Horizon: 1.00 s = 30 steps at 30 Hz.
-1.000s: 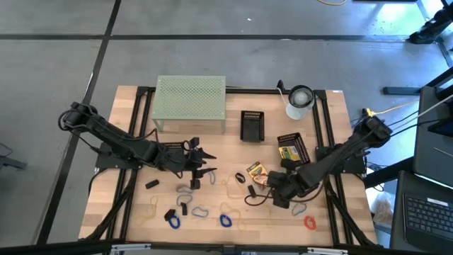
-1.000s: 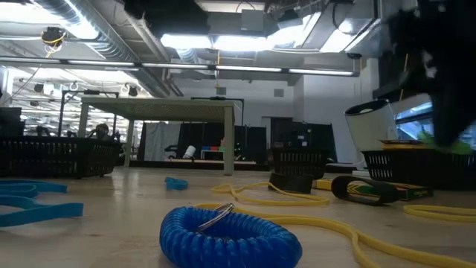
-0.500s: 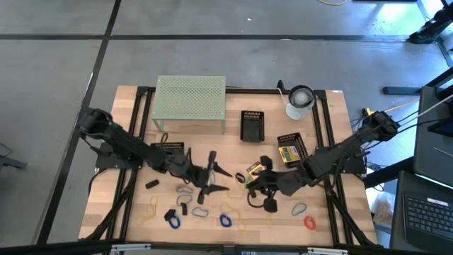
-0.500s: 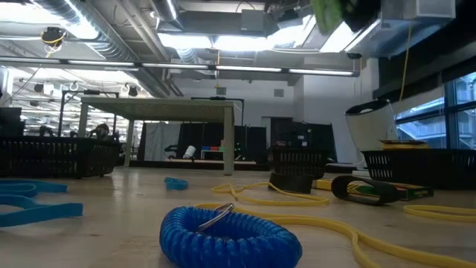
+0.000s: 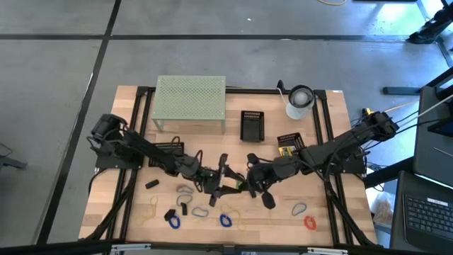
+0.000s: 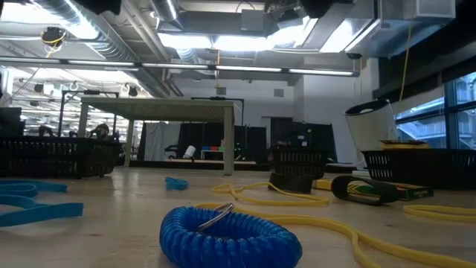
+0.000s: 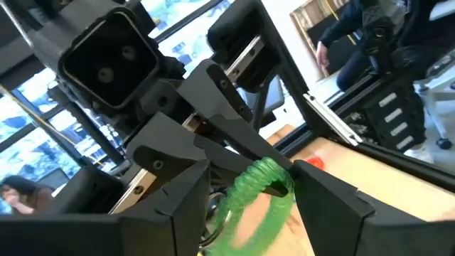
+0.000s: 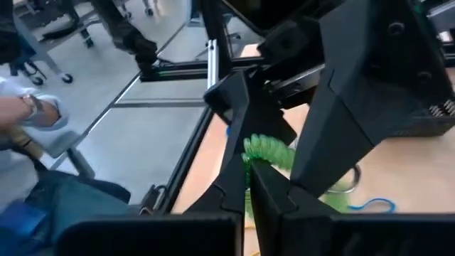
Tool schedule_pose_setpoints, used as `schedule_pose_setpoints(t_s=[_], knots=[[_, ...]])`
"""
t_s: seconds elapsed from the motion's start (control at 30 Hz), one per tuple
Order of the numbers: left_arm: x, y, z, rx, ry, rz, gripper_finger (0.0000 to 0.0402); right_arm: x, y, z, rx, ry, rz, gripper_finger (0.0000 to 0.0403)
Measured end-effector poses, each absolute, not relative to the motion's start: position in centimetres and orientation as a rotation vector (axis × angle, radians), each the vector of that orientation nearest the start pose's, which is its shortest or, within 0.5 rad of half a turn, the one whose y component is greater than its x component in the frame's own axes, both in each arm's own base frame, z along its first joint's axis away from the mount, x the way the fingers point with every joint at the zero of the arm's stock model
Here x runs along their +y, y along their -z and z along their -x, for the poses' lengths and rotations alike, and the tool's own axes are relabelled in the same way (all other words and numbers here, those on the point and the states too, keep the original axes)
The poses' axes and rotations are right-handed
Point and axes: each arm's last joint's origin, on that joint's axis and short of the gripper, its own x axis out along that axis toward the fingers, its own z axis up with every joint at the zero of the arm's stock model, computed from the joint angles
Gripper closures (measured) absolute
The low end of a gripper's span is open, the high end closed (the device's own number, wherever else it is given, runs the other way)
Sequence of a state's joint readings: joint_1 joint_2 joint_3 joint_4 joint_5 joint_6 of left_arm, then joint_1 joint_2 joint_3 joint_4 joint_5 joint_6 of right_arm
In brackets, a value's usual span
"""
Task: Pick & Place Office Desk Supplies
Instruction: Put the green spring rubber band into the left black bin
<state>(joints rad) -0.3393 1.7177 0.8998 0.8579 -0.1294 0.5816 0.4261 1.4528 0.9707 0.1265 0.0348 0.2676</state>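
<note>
Green coiled plastic, a loop clip [image 7: 259, 186], hangs pinched in the right pincer [image 8: 249, 167], whose fingers are closed tight on it above the middle of the table [image 5: 134, 212]. In the high view that clip is almost swallowed by the two dark arms meeting there; only a sliver of green shows. The left pincer [image 7: 249, 195] faces it with its fingers spread wide on either side of the coil, and whether they touch it is hard to tell.

Along the near edge lie a blue coil clip [image 6: 227, 234], thick in the low view's foreground, another blue clip [image 5: 173, 222], a red clip [image 5: 309, 222] toward the near right corner, and thin rubber bands [image 6: 297, 197] trailing across the wood. A crayon box [image 5: 289, 152] sits in a black tray toward the right edge. The pale-green mesh stand [image 5: 190, 99] and the white bin [image 5: 299, 101] stand by the far edge, with a small black basket [image 5: 252, 126] between them. Both arms pass above the low view, cut off at its upper border. A person's sleeve and hand [image 8: 32, 114] show beyond the table, blurred.
</note>
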Motion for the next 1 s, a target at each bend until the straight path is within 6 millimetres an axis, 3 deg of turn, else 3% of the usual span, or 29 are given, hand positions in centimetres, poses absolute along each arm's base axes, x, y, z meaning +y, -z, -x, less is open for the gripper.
schedule_pose_setpoints(t_s=[0.2,0.83,1.0], knots=[[-12.2,-22.8,-34.7,-0.074,0.204,-0.576,0.0234,13.3,-27.0,-29.6,0.414,-0.373,-0.169,0.0395],[-13.0,-22.4,-34.5,-0.032,0.233,-0.57,0.0362,13.6,-27.0,-29.5,0.431,-0.485,-0.197,0.0395],[-13.0,-22.4,-34.5,-0.028,0.229,-0.557,0.0388,13.6,-27.0,-29.5,0.445,-0.476,-0.245,0.0377]])
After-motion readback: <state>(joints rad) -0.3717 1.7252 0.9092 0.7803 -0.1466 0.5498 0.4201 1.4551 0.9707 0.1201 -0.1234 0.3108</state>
